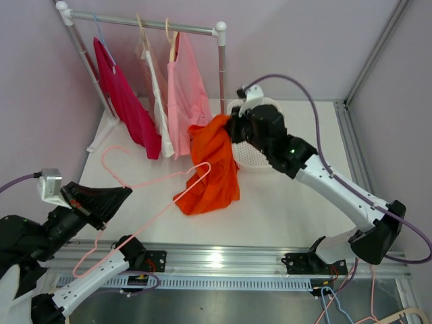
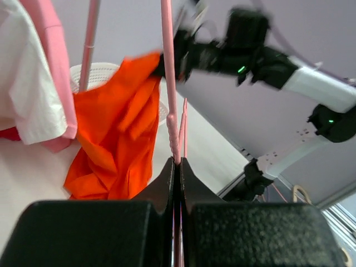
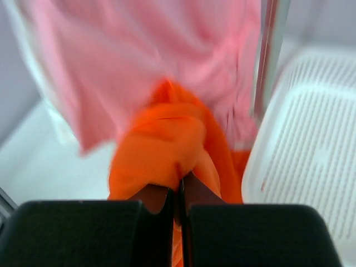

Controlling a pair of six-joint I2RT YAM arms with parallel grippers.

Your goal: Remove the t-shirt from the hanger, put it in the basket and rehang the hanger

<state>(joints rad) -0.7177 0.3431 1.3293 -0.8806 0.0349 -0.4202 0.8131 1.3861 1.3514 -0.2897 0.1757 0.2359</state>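
Left gripper (image 2: 177,167) is pressed together on the pink hanger (image 1: 165,177), with the wire pinched right between the pads. Right gripper (image 3: 178,189) is clamped on a bunch of the orange t-shirt (image 1: 210,172), which dangles off it over the table (image 1: 290,202), just beside the white basket (image 1: 255,160). The hanger's far tip meets the shirt's edge, and I can't tell if it's inside the fabric. Right wrist view is blurry, and from above the cloth hides my right fingertips.

No readable text, labels, brands or numbers anywhere in these views. Nothing legible on garments, arms or rack.
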